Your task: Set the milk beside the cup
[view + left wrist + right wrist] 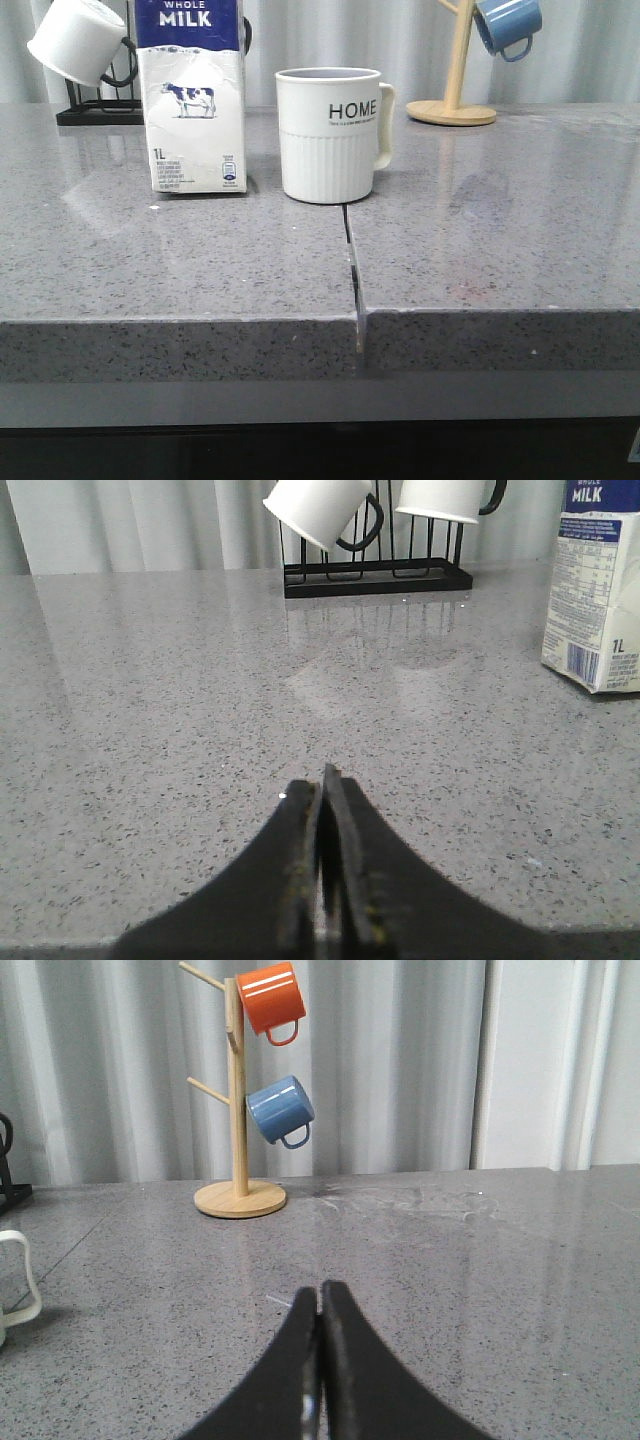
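The milk carton (193, 100) stands upright on the grey counter, white with a dark blue top band and a cow picture. The off-white "HOME" cup (330, 132) stands just to its right, a small gap between them, handle to the right. The carton's edge also shows in the left wrist view (600, 590). The cup's handle shows at the edge of the right wrist view (22, 1280). My left gripper (322, 785) is shut and empty, low over the counter, away from the carton. My right gripper (320, 1295) is shut and empty. Neither gripper shows in the front view.
A black rack (375, 575) with white black-handled mugs (315, 508) stands behind the carton. A wooden mug tree (238, 1090) with a blue mug (280, 1110) and an orange mug (271, 998) stands at the back right. A seam (352, 260) splits the counter.
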Motion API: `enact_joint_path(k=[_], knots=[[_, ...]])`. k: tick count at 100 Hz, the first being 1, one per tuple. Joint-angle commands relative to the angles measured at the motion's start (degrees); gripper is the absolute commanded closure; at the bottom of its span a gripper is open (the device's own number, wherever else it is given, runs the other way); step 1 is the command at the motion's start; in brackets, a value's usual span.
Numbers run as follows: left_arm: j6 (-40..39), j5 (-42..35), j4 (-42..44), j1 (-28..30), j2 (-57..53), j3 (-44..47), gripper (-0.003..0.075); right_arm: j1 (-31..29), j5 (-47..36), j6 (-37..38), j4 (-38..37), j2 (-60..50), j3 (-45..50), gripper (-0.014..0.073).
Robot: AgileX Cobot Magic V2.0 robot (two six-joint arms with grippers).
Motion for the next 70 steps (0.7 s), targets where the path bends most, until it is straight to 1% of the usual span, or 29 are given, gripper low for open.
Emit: enact_joint_path(k=[1, 51, 58, 70], knots=[[0.2, -4.3, -0.7, 0.1, -1.9, 2.3, 0.0741, -0.3, -4.3, -0.5, -0.1, 0.5, -1.4, 0.066], [0.2, -4.3, -0.7, 0.1, -1.9, 2.3, 0.0741, -0.3, -4.7, -0.5, -0.1, 0.5, -1.2, 0.066], [0.2, -4.3, -0.7, 0.1, -1.9, 2.3, 0.0741, -0.3, -8.1, -0.5, -0.1, 0.5, 0.8, 0.066], [0.2, -4.3, -0.7, 0.1, -1.9, 2.3, 0.0741, 0.1, -13.4, -0.3, 2.5, -0.7, 7.0, 0.066]])
